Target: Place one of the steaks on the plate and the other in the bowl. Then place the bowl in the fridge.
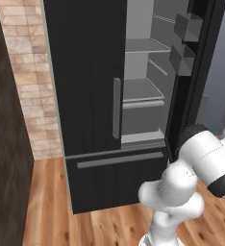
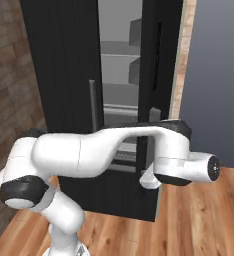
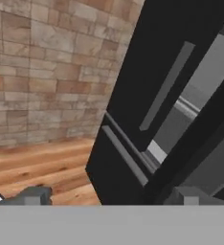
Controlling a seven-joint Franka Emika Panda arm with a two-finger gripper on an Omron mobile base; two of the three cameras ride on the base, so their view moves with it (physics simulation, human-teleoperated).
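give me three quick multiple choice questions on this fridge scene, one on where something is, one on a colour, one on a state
1. Where is the fridge's vertical handle?
A. on the closed left door, near its inner edge
B. on the bottom drawer
C. on the brick wall

2. What colour is the fridge's outside?
A. white
B. black
C. green

3. What state is the right fridge door in?
A. shut
B. swung open, shelves exposed
C. taken off

Answers: 1 A, the grey bar runs upright on the left door beside the opening. 2 B, doors and bottom drawer are black. 3 B, the grey interior shelves and door bins are in plain sight.
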